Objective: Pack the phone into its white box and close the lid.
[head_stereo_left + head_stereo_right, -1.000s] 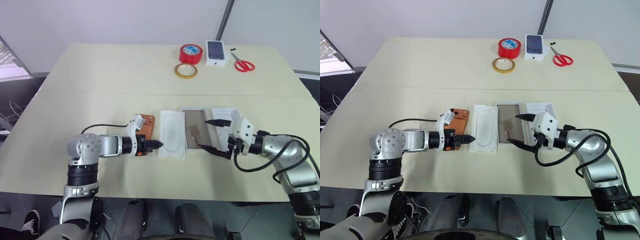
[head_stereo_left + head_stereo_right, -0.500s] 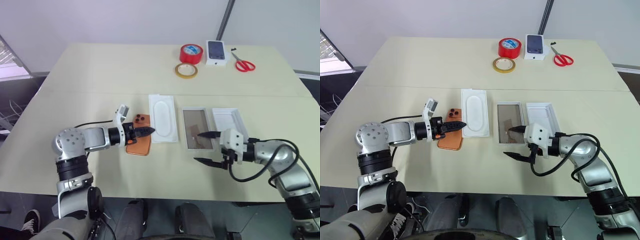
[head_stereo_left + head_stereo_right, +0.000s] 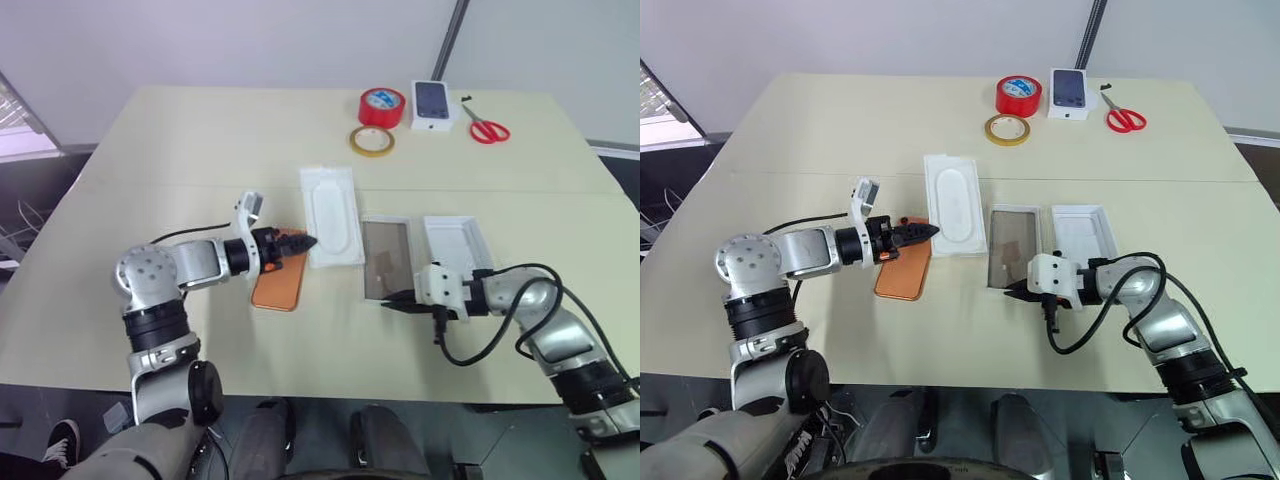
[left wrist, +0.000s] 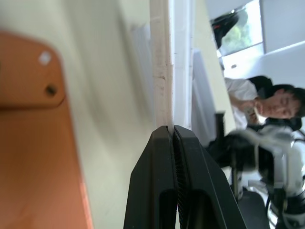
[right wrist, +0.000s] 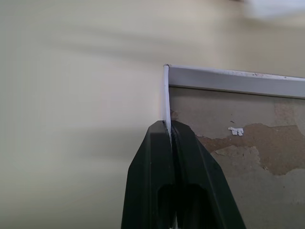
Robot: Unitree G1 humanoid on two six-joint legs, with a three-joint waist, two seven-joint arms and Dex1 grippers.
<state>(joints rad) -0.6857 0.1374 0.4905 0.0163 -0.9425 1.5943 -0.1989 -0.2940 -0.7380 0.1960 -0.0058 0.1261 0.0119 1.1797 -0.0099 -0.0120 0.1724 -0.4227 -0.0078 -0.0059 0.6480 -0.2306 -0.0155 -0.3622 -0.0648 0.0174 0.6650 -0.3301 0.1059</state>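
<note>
The orange phone lies back up on the table, beside my left gripper. That gripper is shut on the thin left edge of the white moulded insert, which is held slanted above the table, right of the phone; the left wrist view shows the insert's edge pinched between the fingers. The white box, its bare brown bottom showing, lies right of the insert. My right gripper is shut on the box's near wall at a corner. The white lid lies open side up, right of the box.
At the table's far side are a red tape roll, a yellow tape roll, a small white box printed with a phone picture and red scissors. A person appears in the left wrist view.
My right gripper came down and in, and went from open to shut on the box's near wall. My left gripper rose and shifted the insert slightly.
</note>
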